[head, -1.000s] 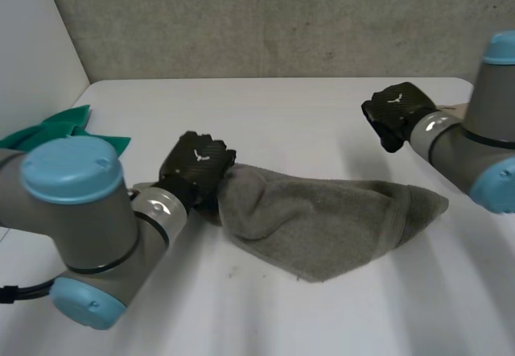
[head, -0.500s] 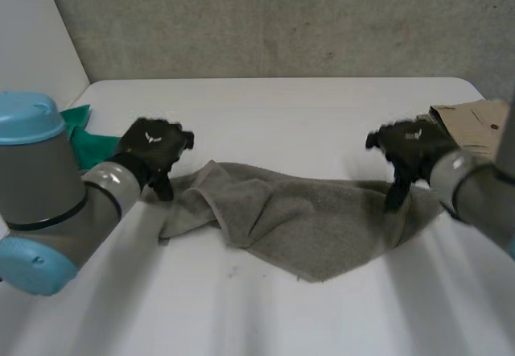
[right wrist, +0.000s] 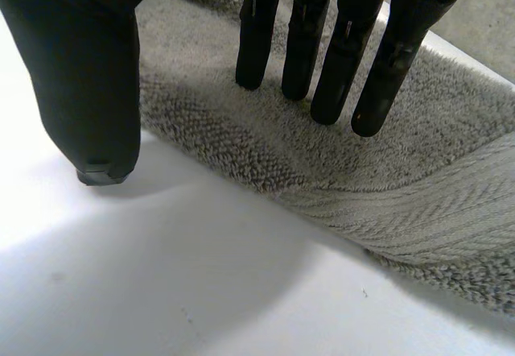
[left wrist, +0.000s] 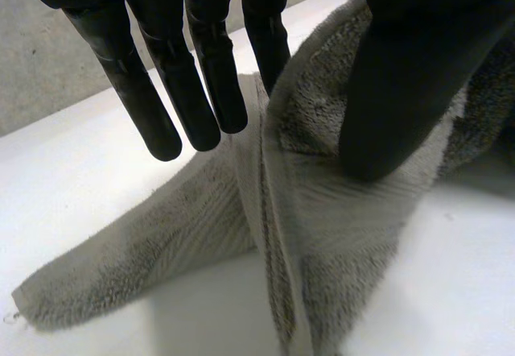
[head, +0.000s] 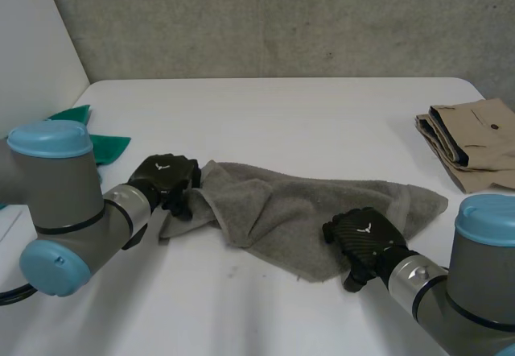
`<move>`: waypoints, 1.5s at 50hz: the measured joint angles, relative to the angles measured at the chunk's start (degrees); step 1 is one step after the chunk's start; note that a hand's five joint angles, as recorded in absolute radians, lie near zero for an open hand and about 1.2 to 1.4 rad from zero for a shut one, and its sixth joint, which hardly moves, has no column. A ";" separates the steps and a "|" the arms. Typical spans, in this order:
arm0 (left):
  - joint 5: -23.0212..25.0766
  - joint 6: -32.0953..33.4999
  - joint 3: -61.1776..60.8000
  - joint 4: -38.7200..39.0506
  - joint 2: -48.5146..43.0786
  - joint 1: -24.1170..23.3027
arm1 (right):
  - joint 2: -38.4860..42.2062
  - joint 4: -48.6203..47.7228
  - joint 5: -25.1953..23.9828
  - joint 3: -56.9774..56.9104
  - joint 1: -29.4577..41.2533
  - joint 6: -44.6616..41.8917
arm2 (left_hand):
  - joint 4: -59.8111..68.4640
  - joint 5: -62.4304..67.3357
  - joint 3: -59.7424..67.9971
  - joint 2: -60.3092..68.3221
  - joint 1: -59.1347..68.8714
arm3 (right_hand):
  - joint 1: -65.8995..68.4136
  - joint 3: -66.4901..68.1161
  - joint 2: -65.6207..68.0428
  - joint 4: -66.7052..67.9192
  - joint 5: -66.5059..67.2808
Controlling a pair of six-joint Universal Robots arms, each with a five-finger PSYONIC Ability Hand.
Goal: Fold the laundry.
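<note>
My right hand (head: 366, 237) is nearest me, sitting at the near edge of the grey towel (head: 314, 207). Its fingers (right wrist: 299, 50) are straight and spread over the pile, the thumb (right wrist: 88, 90) hangs over bare table (head: 265, 114), and the hem runs between them, so nothing is pinched. The towel lies rumpled across the middle of the table, the long way from left to right. My left hand (head: 165, 180) is at the towel's left end. The wrist view shows its fingers straight, the thumb set down on the cloth and a ridge of towel standing up between them, with one corner lying flat past the fingertips. Farther back there's a green cloth (head: 105, 146) by the left edge and a folded tan garment (head: 475, 142) at the right.
</note>
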 measured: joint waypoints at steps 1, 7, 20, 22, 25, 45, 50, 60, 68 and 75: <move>-0.01 0.07 0.18 0.38 -0.19 -0.06 | 0.62 -0.52 0.07 -0.24 0.01 -0.12 | 2.64 2.61 2.56 2.58 2.52 | 0.00 0.00 0.00 0.00 0.00; -0.12 0.63 0.57 2.78 -0.88 -0.31 | 2.23 -2.54 0.59 -1.44 -0.10 -0.42 | 19.05 18.78 18.99 19.16 17.63 | 10.69 12.90 13.57 13.03 11.93; -0.44 0.94 0.09 3.79 2.21 -0.68 | 2.12 -2.93 1.09 -4.79 -0.31 -0.35 | 21.95 19.88 21.44 21.75 17.75 | 28.18 34.97 34.65 35.53 34.62; -0.43 0.93 -0.11 3.58 3.62 -0.69 | 2.00 -2.68 1.12 -5.34 -0.38 -0.34 | 21.95 19.88 21.44 21.75 17.75 | 28.18 34.97 34.65 35.55 34.62; -0.43 0.91 -0.56 2.89 5.99 -0.70 | 1.44 -0.88 1.13 -6.78 -0.67 -0.59 | 21.96 19.88 21.44 21.76 17.75 | 28.18 34.97 34.65 35.56 34.62; -2.53 2.40 -5.58 -2.50 32.39 -0.28 | -15.65 39.03 -0.77 -34.33 -6.46 -12.20 | 21.97 19.88 21.66 21.88 17.75 | 28.18 34.97 34.65 35.59 35.15; -2.67 5.36 -5.33 -0.66 27.70 -0.49 | -9.47 43.97 -0.99 -39.95 -6.89 -14.39 | 21.98 19.88 21.68 21.89 17.75 | 28.18 34.97 34.65 35.60 35.29; -8.73 12.03 16.05 10.10 4.53 -1.99 | 9.33 40.64 2.91 -59.92 -6.40 -15.02 | 22.18 19.88 21.74 21.94 17.75 | 28.18 34.97 34.65 35.60 35.29; -11.22 12.75 32.61 19.22 1.89 -4.23 | 13.61 29.34 3.26 -81.44 -6.39 -11.45 | 22.19 19.88 21.74 21.95 17.75 | 28.18 34.97 34.65 35.60 35.29; -11.77 12.59 29.29 22.97 8.64 -6.06 | 10.73 31.61 -2.35 -87.01 -6.76 -8.30 | 22.19 19.88 21.74 21.95 17.75 | 28.18 34.97 34.65 35.60 35.41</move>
